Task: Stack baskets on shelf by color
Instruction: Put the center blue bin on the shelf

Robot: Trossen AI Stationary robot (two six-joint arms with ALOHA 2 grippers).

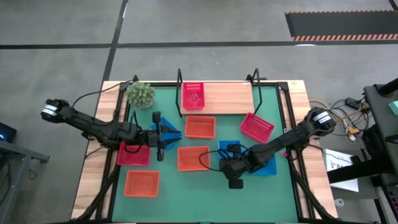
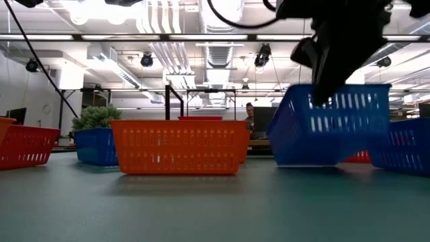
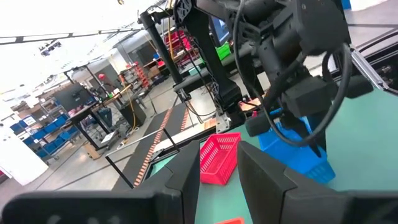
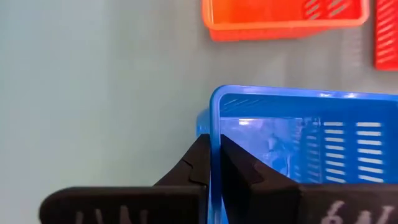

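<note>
Flanking the blue basket [image 1: 264, 160]: a red basket and an orange one [image 1: 193, 158].

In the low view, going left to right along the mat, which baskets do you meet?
Red basket → blue basket by the plant → orange basket → tilted blue basket, shut in the right gripper → another blue basket at the right edge.

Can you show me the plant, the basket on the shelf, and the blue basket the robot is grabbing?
plant [image 1: 141, 94], high view, leafy top.
red-pink basket [image 1: 193, 96], high view, mesh floor.
shelf [image 1: 229, 98], high view, bare board.
blue basket [image 4: 298, 146], right wrist view, inner wall.
</note>
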